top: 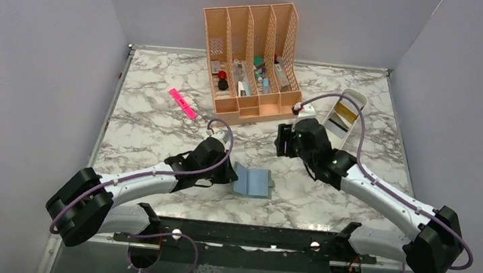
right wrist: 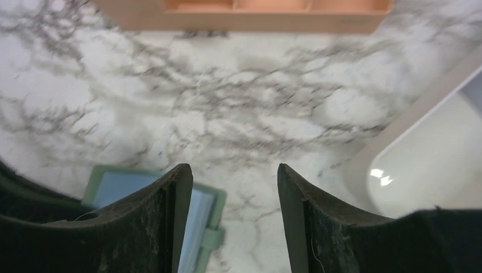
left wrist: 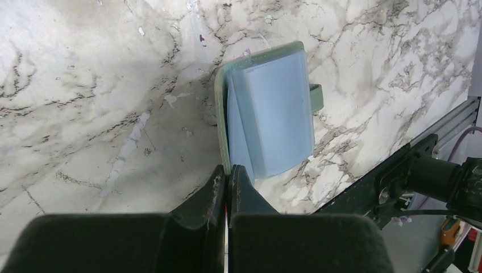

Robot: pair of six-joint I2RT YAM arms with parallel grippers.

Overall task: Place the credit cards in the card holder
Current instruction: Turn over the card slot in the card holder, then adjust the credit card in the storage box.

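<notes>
The card holder [top: 252, 181] lies open on the marble table, grey-green outside with blue-grey pockets facing up [left wrist: 273, 114]. My left gripper [top: 229, 172] is at its left side, jaws shut on the raised green edge of its left flap [left wrist: 228, 170]. My right gripper [top: 284, 141] hovers open over bare marble [right wrist: 234, 170], between the card holder [right wrist: 113, 186] and the white tray, with nothing between its fingers. The credit cards, one gold [top: 345, 110] and one dark [top: 335, 124], lie in that tray.
A long white tray [top: 358, 98] stands at the back right, its rim near my right fingers [right wrist: 398, 131]. A peach slotted organizer [top: 254, 56] with several small items fills the back centre. A pink highlighter [top: 182, 103] lies at the back left.
</notes>
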